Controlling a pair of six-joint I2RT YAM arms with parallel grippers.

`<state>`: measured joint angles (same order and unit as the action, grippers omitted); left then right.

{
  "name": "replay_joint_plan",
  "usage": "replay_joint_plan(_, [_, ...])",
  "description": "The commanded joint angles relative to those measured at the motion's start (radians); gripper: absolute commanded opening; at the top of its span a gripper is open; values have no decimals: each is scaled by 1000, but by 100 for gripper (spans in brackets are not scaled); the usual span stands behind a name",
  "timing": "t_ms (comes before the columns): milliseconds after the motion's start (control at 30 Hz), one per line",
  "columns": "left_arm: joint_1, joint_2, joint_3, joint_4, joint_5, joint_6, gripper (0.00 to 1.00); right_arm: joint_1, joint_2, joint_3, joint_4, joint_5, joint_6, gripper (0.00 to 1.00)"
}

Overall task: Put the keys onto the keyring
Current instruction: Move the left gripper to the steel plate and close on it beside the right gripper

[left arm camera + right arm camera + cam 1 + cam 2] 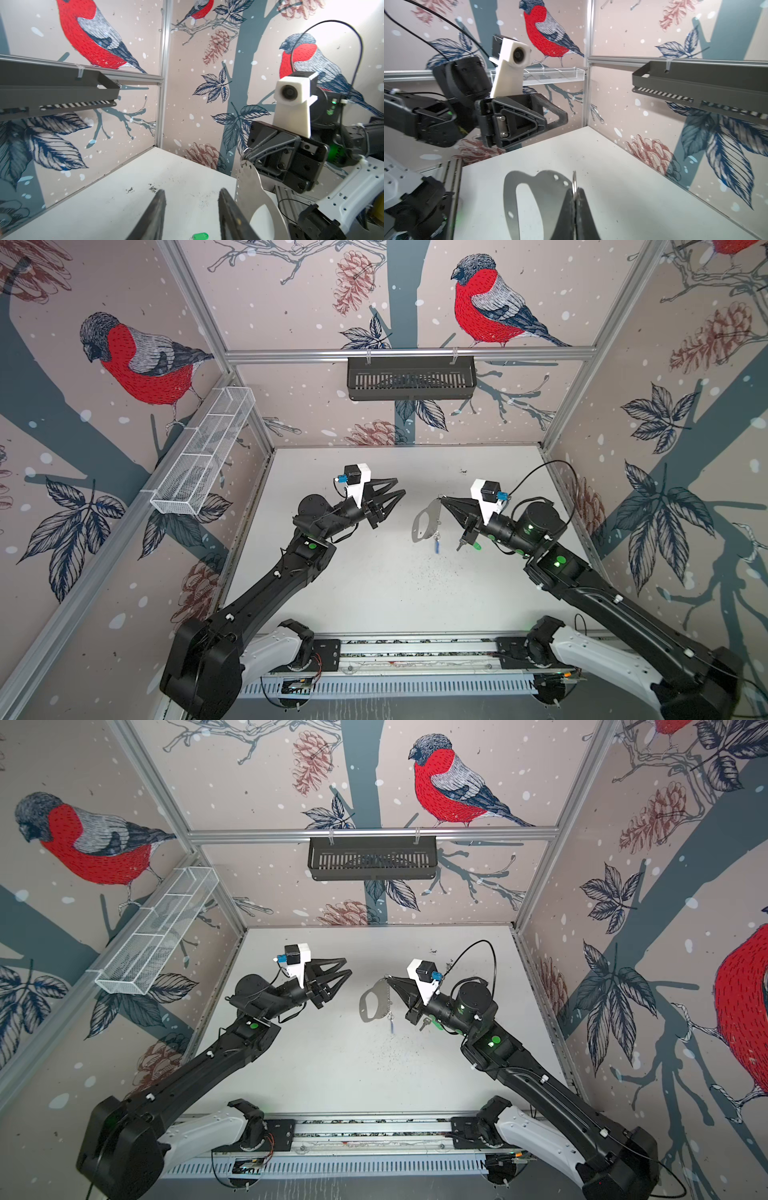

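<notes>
The keyring [433,510] [384,994], a flat grey D-shaped plate, hangs in the air above the table's middle. My right gripper [442,498] [575,190] is shut on a small metal ring at the plate's top corner [548,187]. A key with a blue tag [436,546] [391,1025] dangles from the keyring's lower end. The key with the green tag [477,547] [436,1023] [200,236] lies on the table under my right wrist. My left gripper [400,485] [192,191] is open and empty, held to the left of the keyring [249,187].
A black slotted basket [411,377] hangs on the back rail. A white wire basket [203,452] hangs on the left wall. The white table [374,593] is walled on three sides, with the arms' base rail [415,651] along its front.
</notes>
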<state>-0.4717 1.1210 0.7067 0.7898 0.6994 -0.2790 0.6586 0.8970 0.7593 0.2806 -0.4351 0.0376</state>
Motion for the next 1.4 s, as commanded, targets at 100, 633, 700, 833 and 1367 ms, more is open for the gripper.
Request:
replay_joint_plan(100, [0,45,13,199,205,0,42,-50,27,29,39,-258,32,0])
replay_joint_plan(633, [-54,136,76,276,335,-30,41,-82,107,83,63,-424,64,0])
replay_joint_plan(700, [-70,143,88,247,339,-11,41,-83,115,85,68,-429,64,0])
replay_joint_plan(833, [-86,146,97,207,333,18,41,-82,128,90,74,-439,64,0])
replay_joint_plan(1367, [-106,177,130,135,330,51,30,-79,144,96,88,-472,55,0])
